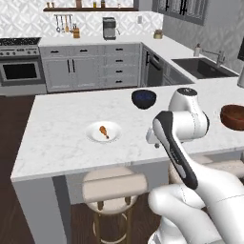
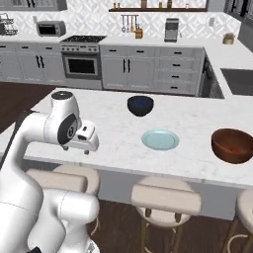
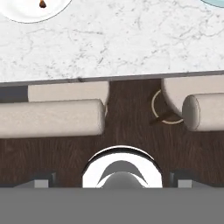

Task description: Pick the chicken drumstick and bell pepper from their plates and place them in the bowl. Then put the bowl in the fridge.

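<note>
The arm is folded back over the near edge of the marble counter [image 1: 57, 128], its gripper [image 1: 153, 139] pointing down past the counter's lip toward the stools [image 1: 113, 187] — jaws spread wide, nothing between them.

The chicken drumstick [image 1: 103, 131] lies on the white plate [image 1: 93, 136], a little left of the gripper and well onto the counter. From the hand's own camera, the same plate [image 3: 26, 15] peeks in at the top corner with a bit of the drumstick [image 3: 42, 4] on it, and a stool cushion [image 3: 51, 117] sits below the counter edge.

The pale teal plate [image 2: 160, 140] sits bare in the middle of the counter. Off to the right of it stands the reddish-brown wooden bowl [image 2: 232, 145], and a small red thing inside it looks like the bell pepper [image 2: 235, 147] — too small to be sure. A dark blue-black bowl [image 2: 140, 105] stands farther back, behind the teal plate.
</note>
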Motion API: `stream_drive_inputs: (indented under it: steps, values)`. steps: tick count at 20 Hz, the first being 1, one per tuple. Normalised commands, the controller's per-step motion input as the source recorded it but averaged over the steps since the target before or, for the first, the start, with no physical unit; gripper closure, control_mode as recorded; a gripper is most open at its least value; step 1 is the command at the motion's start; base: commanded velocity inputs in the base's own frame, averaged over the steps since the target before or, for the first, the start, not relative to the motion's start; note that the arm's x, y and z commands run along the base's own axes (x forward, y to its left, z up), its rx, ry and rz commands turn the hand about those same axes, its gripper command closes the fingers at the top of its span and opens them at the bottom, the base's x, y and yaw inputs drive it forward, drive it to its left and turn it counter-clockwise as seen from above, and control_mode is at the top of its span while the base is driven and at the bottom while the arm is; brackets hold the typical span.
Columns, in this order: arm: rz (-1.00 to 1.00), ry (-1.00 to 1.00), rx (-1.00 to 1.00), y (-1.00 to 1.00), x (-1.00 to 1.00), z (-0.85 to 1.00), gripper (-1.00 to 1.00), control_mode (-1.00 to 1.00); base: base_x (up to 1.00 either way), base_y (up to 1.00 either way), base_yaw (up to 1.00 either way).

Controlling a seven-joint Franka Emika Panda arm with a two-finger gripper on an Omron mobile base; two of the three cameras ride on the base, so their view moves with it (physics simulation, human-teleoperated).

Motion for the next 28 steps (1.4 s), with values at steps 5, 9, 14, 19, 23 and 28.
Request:
stream_drive_inputs:
  steps: [5,9,14,19,23,28]
  values:
    - [0.0,0.0,0.0,0.0,0.0,0.0,-1.0,1.0,0.01,0.94,0.0]
    - [0.0,0.0,0.0,0.0,0.0,0.0,-1.0,1.0,0.01,0.27,0.01]
    - [0.0,0.0,0.0,0.0,0.0,0.0,-1.0,1.0,0.37,0.0,0.02]
    - [0.0,0.0,0.0,0.0,0.0,0.0,-1.0,1.0,0.77,0.0,0.0]
    - [0.0,0.0,0.0,0.0,0.0,0.0,-1.0,1.0,0.39,0.0,0.0]
    - [0.0,0.0,0.0,0.0,0.05,0.0,-1.0,-1.0,0.0,0.0,0.0]
